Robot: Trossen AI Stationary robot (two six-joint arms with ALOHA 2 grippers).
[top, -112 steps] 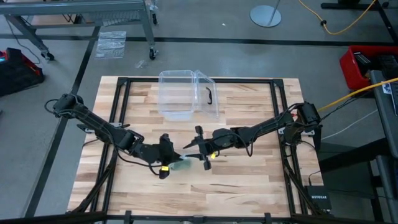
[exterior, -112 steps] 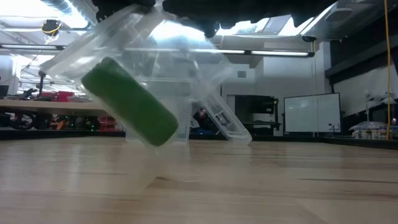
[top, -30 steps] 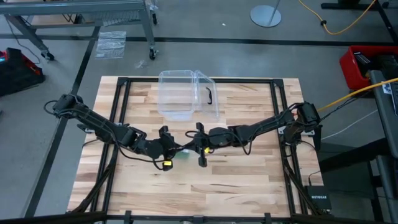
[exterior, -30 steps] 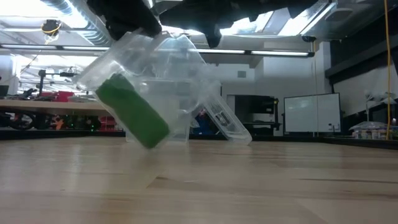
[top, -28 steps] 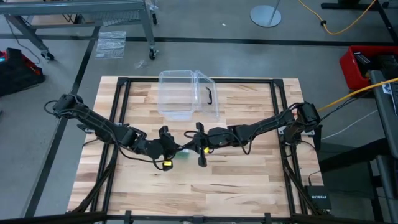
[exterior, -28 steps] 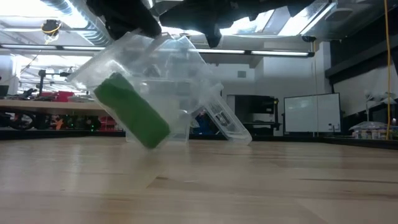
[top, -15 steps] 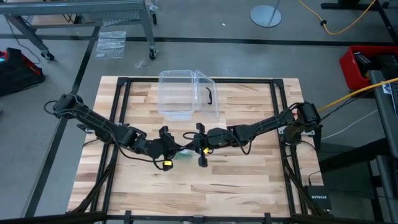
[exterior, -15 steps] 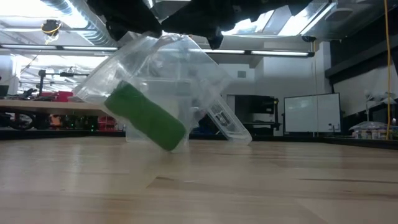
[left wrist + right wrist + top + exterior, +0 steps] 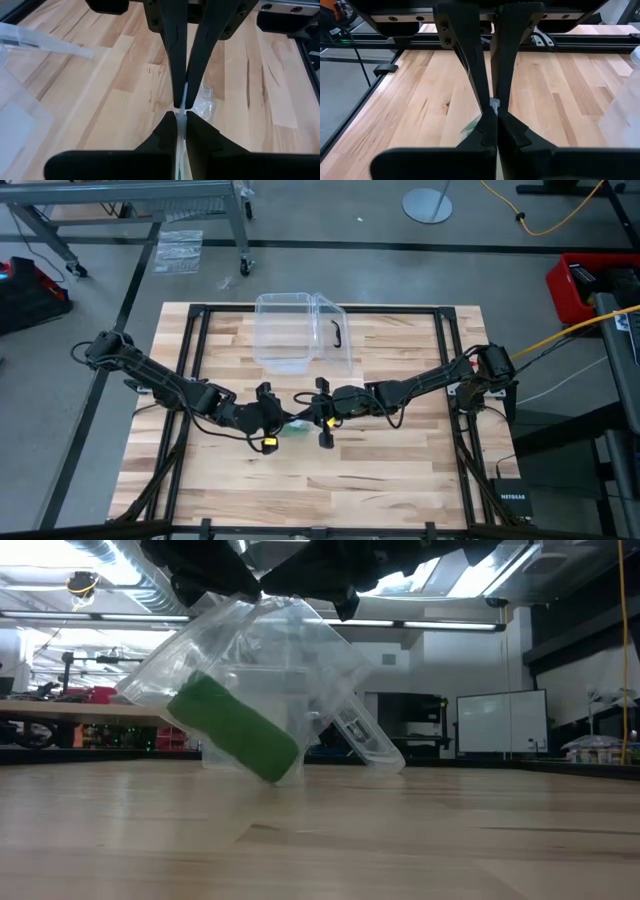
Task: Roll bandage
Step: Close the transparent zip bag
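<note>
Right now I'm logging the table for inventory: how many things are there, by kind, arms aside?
Green bandage rolls: 1, the bandage, inside the wrapper.
Clear wrappers: 1, the wrapper, held up off the table by both arms.
Clear boxes: 1, the box, at the table's far edge.
Total: 3

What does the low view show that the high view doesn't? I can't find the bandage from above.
Clearer in the low view: the rolled green bandage inside a clear wrapper, hanging above the table. Only the high view: both arms, with the left gripper and right gripper meeting mid-table, and the clear box seen from above. Both share the table and box.
</note>
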